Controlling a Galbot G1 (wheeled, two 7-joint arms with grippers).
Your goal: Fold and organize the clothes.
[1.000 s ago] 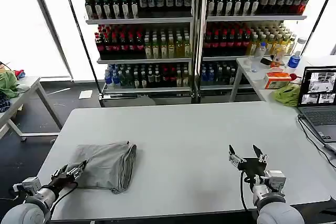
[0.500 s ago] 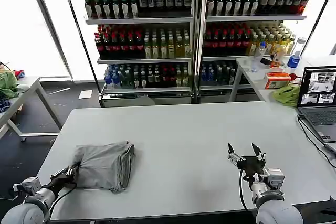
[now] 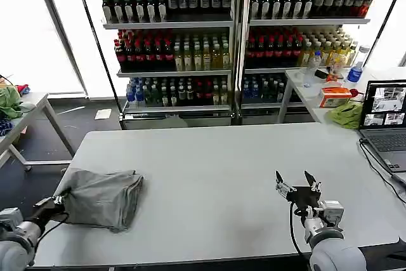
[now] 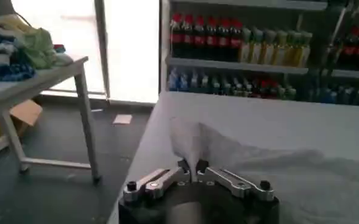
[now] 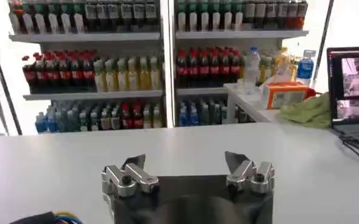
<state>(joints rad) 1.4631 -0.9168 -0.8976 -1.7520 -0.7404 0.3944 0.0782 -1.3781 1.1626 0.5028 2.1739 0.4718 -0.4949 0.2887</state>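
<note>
- Folded grey shirt [image 3: 101,196] lies at the near left corner of the table [image 3: 222,157], its edge just at the table's left rim.
- Left tool [image 3: 54,203] clenched on the shirt's left corner. Left wrist view: a peak of cloth [image 4: 194,143] is pinched between the closed fingertips, the left tool [image 4: 194,167] overhanging the table rim; head view shows that contact too.
- Right tool [image 3: 297,185] released, hovering over bare table well right of the shirt, holding nothing.
- Right wrist view: right tool [image 5: 185,167] with fingers spread wide, bottle shelves [image 5: 161,61] beyond the table.
</note>
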